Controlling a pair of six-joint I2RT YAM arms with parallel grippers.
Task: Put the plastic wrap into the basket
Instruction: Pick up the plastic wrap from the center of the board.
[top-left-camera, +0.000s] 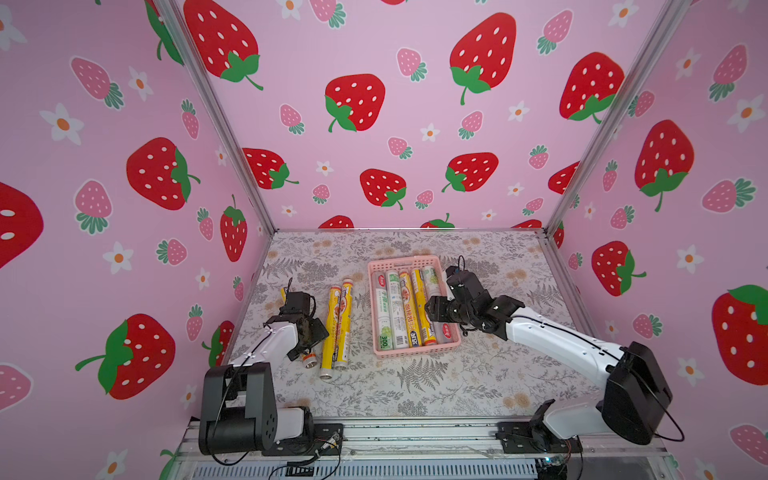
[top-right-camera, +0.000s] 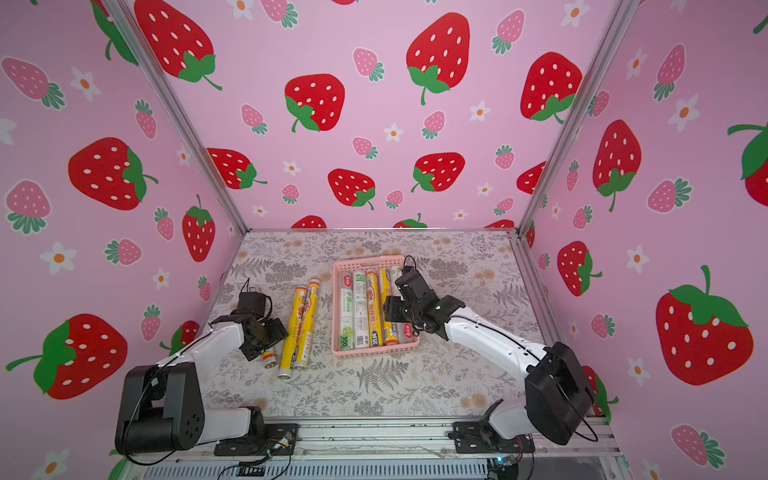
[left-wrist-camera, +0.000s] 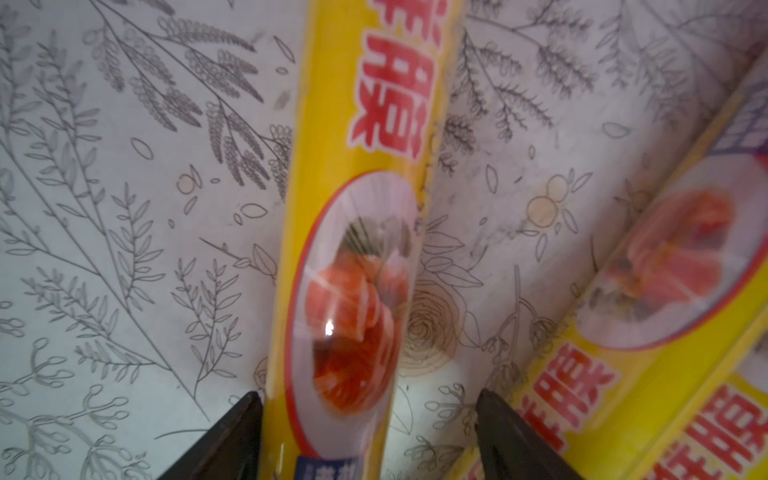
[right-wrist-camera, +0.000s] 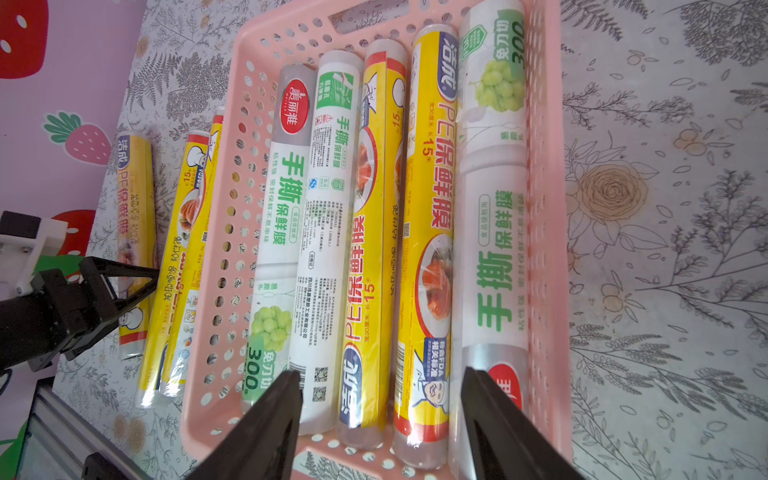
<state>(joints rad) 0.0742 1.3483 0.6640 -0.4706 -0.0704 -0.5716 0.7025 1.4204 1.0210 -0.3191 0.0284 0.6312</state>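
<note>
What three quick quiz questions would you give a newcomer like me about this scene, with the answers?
1. How many plastic wrap rolls lie inside the basket?
2. True or false: the right gripper hovers open over the basket, holding nothing.
3. Which gripper has its fingers on either side of a yellow roll outside the basket? A: left. B: right.

Key
1: five.
2: true.
3: A, the left gripper.
</note>
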